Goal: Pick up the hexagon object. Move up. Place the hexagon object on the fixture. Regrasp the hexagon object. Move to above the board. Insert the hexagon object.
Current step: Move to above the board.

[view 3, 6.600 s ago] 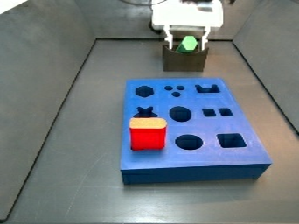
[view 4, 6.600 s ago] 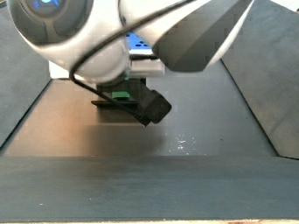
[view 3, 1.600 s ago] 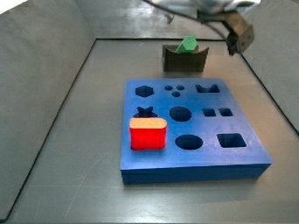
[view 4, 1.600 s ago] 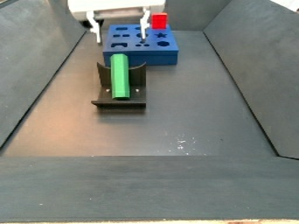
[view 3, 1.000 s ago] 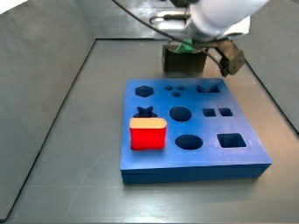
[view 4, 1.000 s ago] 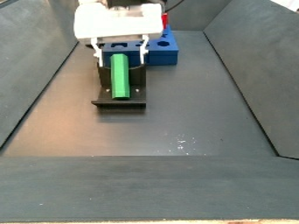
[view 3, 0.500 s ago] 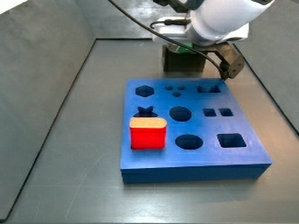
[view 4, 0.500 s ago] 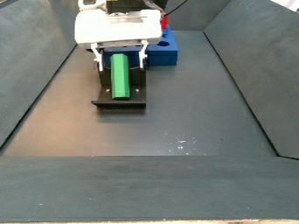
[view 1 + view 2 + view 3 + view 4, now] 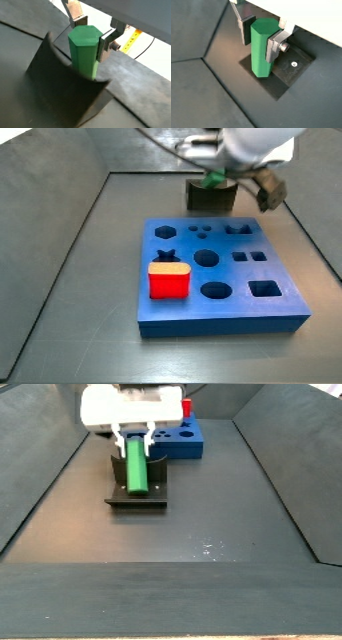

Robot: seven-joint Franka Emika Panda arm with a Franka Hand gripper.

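the dark grey tray floor (image 9: pixel 80 318) carried everything, with sloping grey walls rising around it. the board (image 9: pixel 221 278) lay flat on the floor near the middle in a side view, its dark cutouts facing up, and a red block (image 9: pixel 168 282) sat on the board toward its near left part. the fixture (image 9: pixel 136 492) stood directly on the floor just beyond the board's far edge, apart from it, and the hexagon object (image 9: pixel 135 466) rested along it. the gripper (image 9: pixel 135 445) was over the fixture's far end, its fingers either side of the hexagon object
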